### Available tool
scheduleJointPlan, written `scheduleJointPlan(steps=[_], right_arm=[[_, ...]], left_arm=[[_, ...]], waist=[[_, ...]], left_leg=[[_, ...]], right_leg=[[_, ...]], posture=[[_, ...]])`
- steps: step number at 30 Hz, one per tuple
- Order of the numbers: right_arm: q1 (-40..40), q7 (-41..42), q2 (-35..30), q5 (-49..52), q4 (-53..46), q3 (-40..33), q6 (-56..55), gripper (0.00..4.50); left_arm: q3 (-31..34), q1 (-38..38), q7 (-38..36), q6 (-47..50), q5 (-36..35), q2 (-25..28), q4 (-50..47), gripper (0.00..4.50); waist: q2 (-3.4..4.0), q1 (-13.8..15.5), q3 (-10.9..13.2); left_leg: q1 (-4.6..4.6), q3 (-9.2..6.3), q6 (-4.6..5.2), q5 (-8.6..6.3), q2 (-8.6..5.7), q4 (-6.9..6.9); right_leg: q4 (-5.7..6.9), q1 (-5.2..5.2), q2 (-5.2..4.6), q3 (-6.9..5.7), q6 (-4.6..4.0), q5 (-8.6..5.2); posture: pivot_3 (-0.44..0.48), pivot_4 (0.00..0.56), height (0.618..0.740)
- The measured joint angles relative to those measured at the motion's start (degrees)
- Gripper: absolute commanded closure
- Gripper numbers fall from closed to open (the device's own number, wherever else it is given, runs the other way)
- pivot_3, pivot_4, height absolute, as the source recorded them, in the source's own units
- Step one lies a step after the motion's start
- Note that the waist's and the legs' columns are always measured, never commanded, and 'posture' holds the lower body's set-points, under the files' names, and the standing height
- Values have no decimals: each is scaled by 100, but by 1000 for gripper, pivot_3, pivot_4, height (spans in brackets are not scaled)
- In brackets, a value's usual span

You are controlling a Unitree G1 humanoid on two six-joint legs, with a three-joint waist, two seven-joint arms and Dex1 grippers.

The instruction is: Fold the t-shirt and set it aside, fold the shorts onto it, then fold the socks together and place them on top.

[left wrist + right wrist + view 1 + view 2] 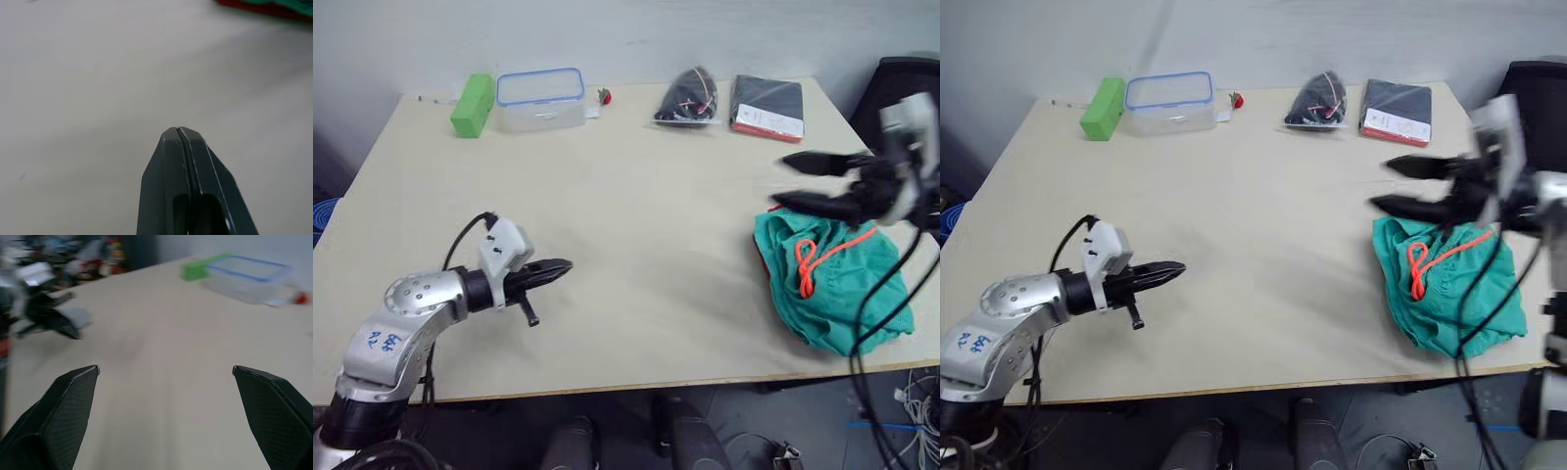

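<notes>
A: Nearest the camera?
B: Left gripper [563, 265], low over the table [636, 235] near the front-left corner. Jaws pressed together, nothing between them; wrist view confirms, fingers [168, 166] flush along one seam. Bare tabletop under and ahead of it.

A: Moving right along the front edge?
B: Shorts [832, 284], teal, bunched in a heap at the front-right corner, reaching almost to the front edge. Orange drawstring [813, 259] looped on top. Thin red strip of t-shirt [763, 257] poking out under the heap's left side; rest of it covered. Same red strip at the far edge of the left wrist view [264, 10].

A: Socks?
B: Cannot tell. Grey patch on the table beside the left gripper.

A: Right gripper?
B: Right gripper [1386, 186], raised above the back-left part of the shorts heap, pointing toward the table's middle. Jaws spread wide, holding nothing. Not touching the cloth. Black cable [881, 294] hanging from the arm across the shorts.

A: Back edge, left to right?
B: Green block [473, 104], just beside it a clear box with blue-rimmed lid [540, 98], then a small red item [605, 96]. Further right a black bag of odds and ends [688, 98], then a flat black packet with a red-and-white label [767, 106] near the back-right corner.
</notes>
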Motion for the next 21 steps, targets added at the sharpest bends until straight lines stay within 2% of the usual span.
scheduleJointPlan(steps=[2, 8, 10, 12, 17, 21], right_arm=[[94, -77, 278, 167, -504, 239, 38, 45], [312, -237, 648, 255, -1113, 547, -31, 0], [332, -261, 689, 282, -1127, 548, -47, 0], [330, -270, 768, 305, -1125, 558, -47, 0], [356, -241, 804, 311, -1133, 737, -48, 0], [365, -388, 837, 450, -1158, 729, 38, 0]], left_arm=[[447, 568, 216, 55, 128, 14, -254, 4500], [2116, 2513, 624, 245, 558, -251, -882, 2743], [2434, 2727, 748, 360, 651, -359, -880, 2108], [2495, 2551, 908, 532, 646, -426, -836, 1526], [2079, 1847, 1241, 1101, 758, -239, -443, 1526], [1689, 1459, 1609, 1429, 1069, -219, 324, 1526]], waist=[[-1, 33, 0], [-30, 80, -14], [-31, 138, -15], [-32, 178, -16], [-35, 142, -17], [-37, 59, -18]], left_leg=[[-20, -10, 7, -7, 0, 5], [-36, -24, 25, -27, -10, 9], [-35, -38, 24, -27, -12, 9], [-35, -52, 18, -16, -12, 9], [-34, -57, 13, 3, -13, 8], [-33, -62, 8, 4, -10, 3]], right_leg=[[-12, -5, -9, -12, -2, -1], [-62, -7, -47, -39, -16, -8], [-67, -1, -51, -54, -24, -13], [-63, 8, -66, -81, -42, -22], [-48, 11, -69, -87, -48, -12], [-33, 4, -67, -94, -42, -8]], posture=[[0, 150, 740], [0, 150, 740], [0, 150, 740], [0, 150, 740], [0, 150, 740], [0, 150, 740]])
